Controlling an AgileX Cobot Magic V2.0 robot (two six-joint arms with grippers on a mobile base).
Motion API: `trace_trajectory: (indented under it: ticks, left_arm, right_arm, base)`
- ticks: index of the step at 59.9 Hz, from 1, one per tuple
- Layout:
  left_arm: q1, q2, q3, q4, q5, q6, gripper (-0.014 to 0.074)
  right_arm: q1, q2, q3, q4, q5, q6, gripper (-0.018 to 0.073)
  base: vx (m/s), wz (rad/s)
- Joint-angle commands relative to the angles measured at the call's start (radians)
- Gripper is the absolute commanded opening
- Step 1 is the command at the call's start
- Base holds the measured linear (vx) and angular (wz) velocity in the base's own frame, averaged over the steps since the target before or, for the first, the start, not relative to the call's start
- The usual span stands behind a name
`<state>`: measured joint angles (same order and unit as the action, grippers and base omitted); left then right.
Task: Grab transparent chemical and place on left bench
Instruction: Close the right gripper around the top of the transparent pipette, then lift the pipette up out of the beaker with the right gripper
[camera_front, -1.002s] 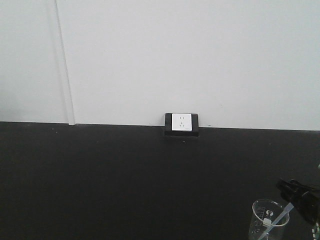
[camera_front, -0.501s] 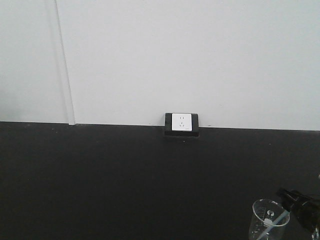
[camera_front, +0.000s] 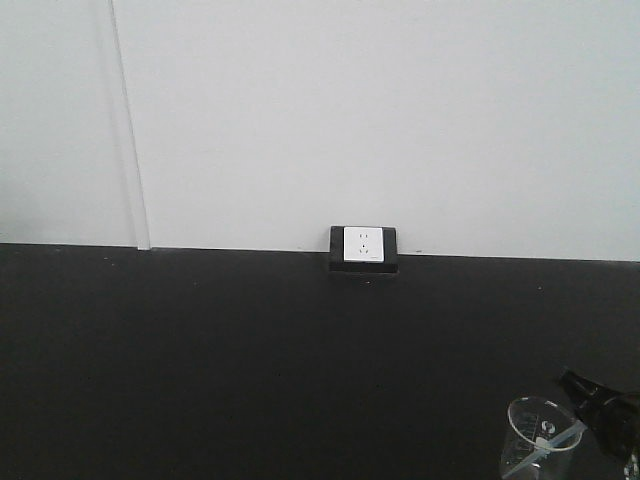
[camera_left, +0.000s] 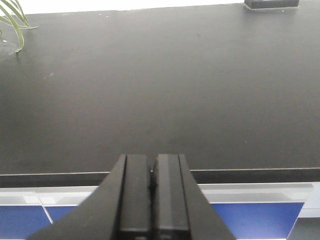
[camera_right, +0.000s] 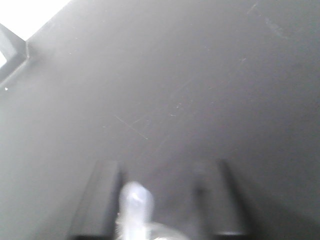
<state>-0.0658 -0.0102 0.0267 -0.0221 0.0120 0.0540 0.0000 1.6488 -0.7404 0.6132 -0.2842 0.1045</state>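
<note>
From the front, the transparent chemical (camera_front: 538, 442) sits at the bottom right corner of the picture, a clear beaker with its pipette (camera_front: 562, 437) leaning across the mouth. My right hand (camera_front: 603, 408) shows as a dark shape touching its right side. Over the last second both have stayed nearly in place at the lower edge. The wall socket (camera_front: 363, 245) and the black counter (camera_front: 250, 360) have not shifted at all. I take that to mean the beaker is not yet being carried. This counter carries the socket, so it is not the left counter where the glass belongs, and that one is in no view. The grasp is under way and the placing is not yet done.

From my left wrist, my left hand (camera_left: 152, 167) has its two fingers pressed flat together with nothing between them. It hangs idle over the near edge of the counter (camera_left: 160, 90). Plant leaves (camera_left: 12, 20) show at the far left.

From my right wrist everything is blurred. The fingers (camera_right: 106, 195) of my right hand (camera_right: 157, 172) stand apart with the pipette bulb (camera_right: 136, 200) and the beaker's rim (camera_right: 162, 232) between them. As far as I can judge they are closing on the glass.
</note>
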Motion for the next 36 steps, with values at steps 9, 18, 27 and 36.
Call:
trace_trajectory:
  ticks: [9, 18, 27, 36]
  left_arm:
    - [-0.002, -0.019, 0.016, -0.001, -0.078, -0.008, -0.0003]
    - [-0.002, -0.019, 0.016, -0.001, -0.078, -0.008, -0.0003]
    - [-0.002, -0.019, 0.016, -0.001, -0.078, -0.008, -0.0003]
    - [-0.002, -0.019, 0.016, -0.001, -0.078, -0.008, -0.0003]
  right_arm:
    - [-0.002, -0.033, -0.029, -0.069, -0.084, 0.001, 0.0047]
    - [-0.002, -0.035, -0.029, -0.154, -0.126, 0.001, -0.0011]
    - [-0.002, -0.047, -0.029, -0.220, -0.193, 0.001, -0.0007]
    - [-0.002, -0.081, -0.029, -0.285, -0.210, 0.000, -0.0006]
  base:
    - [0.00, 0.00]
    - [0.00, 0.00]
    - [0.00, 0.00]
    - [0.00, 0.00]
